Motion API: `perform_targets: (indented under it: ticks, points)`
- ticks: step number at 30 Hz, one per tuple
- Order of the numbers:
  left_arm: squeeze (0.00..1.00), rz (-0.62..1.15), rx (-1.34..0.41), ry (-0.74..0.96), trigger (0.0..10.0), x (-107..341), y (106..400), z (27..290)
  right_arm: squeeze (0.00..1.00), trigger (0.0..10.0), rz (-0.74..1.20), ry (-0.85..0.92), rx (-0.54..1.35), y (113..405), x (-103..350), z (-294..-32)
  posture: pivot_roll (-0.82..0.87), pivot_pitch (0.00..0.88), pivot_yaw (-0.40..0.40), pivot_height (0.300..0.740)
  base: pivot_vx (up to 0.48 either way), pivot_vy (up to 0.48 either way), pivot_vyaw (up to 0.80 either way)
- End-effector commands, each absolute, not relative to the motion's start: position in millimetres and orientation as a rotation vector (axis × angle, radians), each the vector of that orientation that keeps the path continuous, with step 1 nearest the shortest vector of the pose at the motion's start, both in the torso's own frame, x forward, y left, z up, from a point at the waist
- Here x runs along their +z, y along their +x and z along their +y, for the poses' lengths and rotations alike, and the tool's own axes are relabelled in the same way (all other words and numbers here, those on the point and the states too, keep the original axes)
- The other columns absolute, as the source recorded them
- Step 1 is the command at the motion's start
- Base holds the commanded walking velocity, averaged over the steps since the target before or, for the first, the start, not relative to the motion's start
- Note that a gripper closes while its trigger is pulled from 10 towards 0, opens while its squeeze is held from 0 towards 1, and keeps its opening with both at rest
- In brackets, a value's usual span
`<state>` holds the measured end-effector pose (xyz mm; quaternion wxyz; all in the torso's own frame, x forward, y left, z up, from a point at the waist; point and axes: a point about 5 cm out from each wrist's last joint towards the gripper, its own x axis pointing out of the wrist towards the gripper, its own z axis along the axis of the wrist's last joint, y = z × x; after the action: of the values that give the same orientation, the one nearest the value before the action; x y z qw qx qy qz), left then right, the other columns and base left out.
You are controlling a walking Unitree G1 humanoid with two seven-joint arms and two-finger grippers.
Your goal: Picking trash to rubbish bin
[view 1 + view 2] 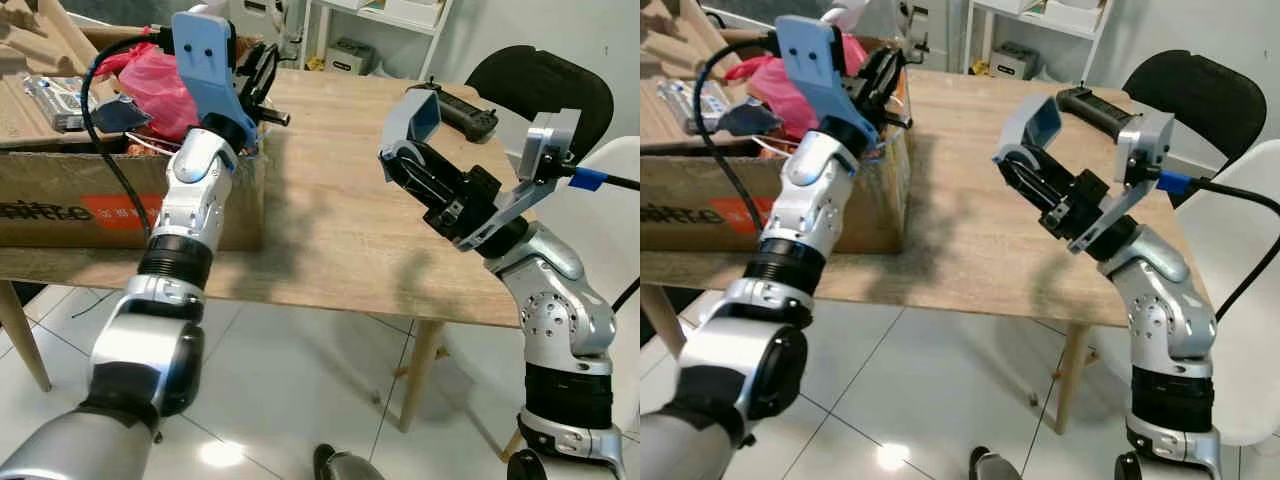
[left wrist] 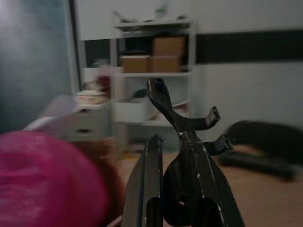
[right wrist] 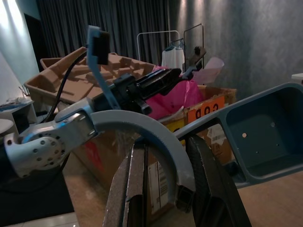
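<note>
The right gripper [image 1: 400, 160], fingers clamped on a curved blue-grey plastic piece [image 1: 412, 120], hangs over the worktop [image 1: 330, 210] middle, well apart from the cardboard box [image 1: 60, 195] at its left edge, where the left gripper [image 1: 262, 85] hovers, fingers holding a black forked plastic piece.

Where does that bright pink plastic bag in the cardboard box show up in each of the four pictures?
Left eye view: pink plastic bag upper left, inside the brown cardboard box.
Right eye view: upper left again, behind the left gripper.
Left wrist view: a blurred pink mass beside the fingers.
Right wrist view: centre, beyond the left arm.
Shared landmark: the wooden table.
</note>
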<state>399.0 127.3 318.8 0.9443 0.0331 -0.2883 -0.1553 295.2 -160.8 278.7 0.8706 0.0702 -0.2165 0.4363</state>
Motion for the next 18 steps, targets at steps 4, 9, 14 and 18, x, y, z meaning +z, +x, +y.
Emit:
perform_targets:
  ticks: [4, 9, 14, 18]
  points:
    - [0.0, -0.528, -0.086, 0.205, 10.0, 320, 408, 170, 0.0, 10.0, -0.466, 0.146, 0.925, 291, 283, -154, -0.05, 0.189, -0.014, 0.74, 0.0, 0.0, 0.0]
    - [0.0, -0.575, -0.073, 0.171, 10.0, 335, 405, 182, 0.0, 10.0, -0.504, 0.172, 0.899, 289, 290, -159, -0.06, 0.186, -0.009, 0.74, 0.0, 0.0, 0.0]
    - [0.0, -0.674, -0.169, 0.043, 10.0, 349, 397, 180, 0.0, 10.0, -0.515, 0.176, 0.87, 288, 292, -169, -0.05, 0.184, -0.012, 0.74, 0.0, 0.0, 0.0]
    - [0.0, -0.694, -0.155, 0.071, 10.0, 352, 393, 185, 0.0, 10.0, -0.524, 0.199, 0.78, 297, 296, -178, -0.04, 0.185, -0.016, 0.74, 0.0, 0.0, 0.0]
